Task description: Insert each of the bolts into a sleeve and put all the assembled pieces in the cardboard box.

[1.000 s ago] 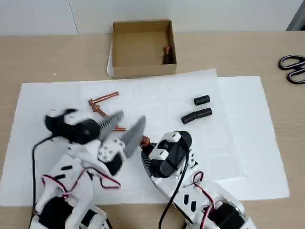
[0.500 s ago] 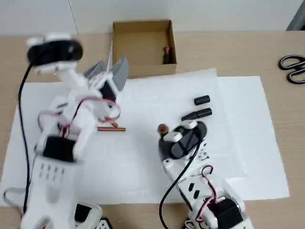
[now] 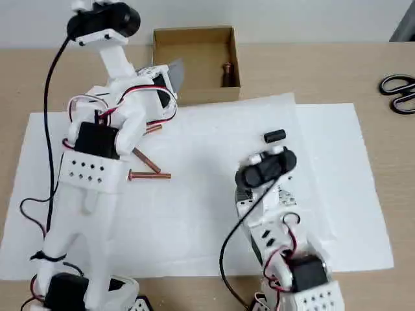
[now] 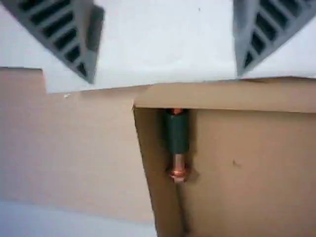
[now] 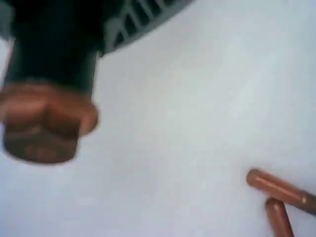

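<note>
The cardboard box stands at the table's far side with one assembled piece inside, a black sleeve with a copper bolt. My left gripper hangs open and empty over the box's near rim; from above it is at the box's left front corner. My right gripper is shut on a black sleeve with a copper bolt head sticking out. The right arm's wrist hovers just in front of a loose black sleeve. Loose bolts lie on the paper.
A white paper sheet covers the table's middle. Two copper bolts show on it past my right gripper. Black scissors lie at the far right edge. The raised left arm stretches over the paper's left part.
The left arm lifted off the paper's near left and swung to the box, fingers open. The right arm carried its held piece right and away, toward the loose sleeves.
</note>
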